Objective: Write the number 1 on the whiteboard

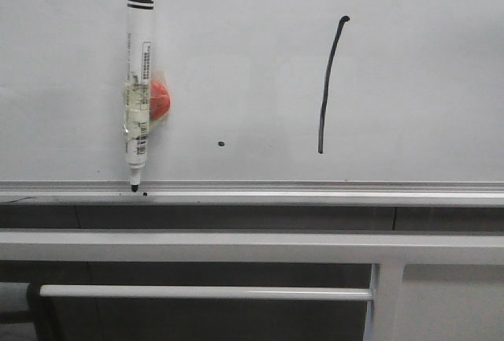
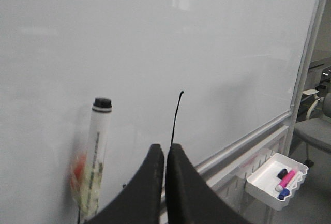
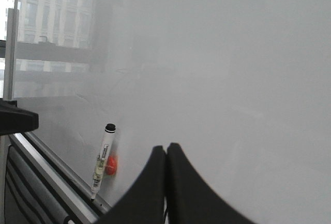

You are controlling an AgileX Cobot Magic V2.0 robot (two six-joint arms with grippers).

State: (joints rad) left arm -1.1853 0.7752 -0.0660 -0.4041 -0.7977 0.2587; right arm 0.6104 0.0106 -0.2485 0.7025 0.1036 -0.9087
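Note:
The whiteboard fills the front view, with a silver bottom rail. The number 1, a thin black curved stroke with a blob at its top, is right of centre. It also shows in the left wrist view, just above my fingertips. A white marker with a black cap hangs upright on the board by a red magnet, tip down on the rail. My left gripper is shut and empty, away from the board. My right gripper is shut and empty; its view shows the marker on the board.
A small black dot sits on the board between marker and stroke. Grey metal bars run below the rail. A white tray with several markers sits below the rail near the board's right end, and a chair stands beyond it.

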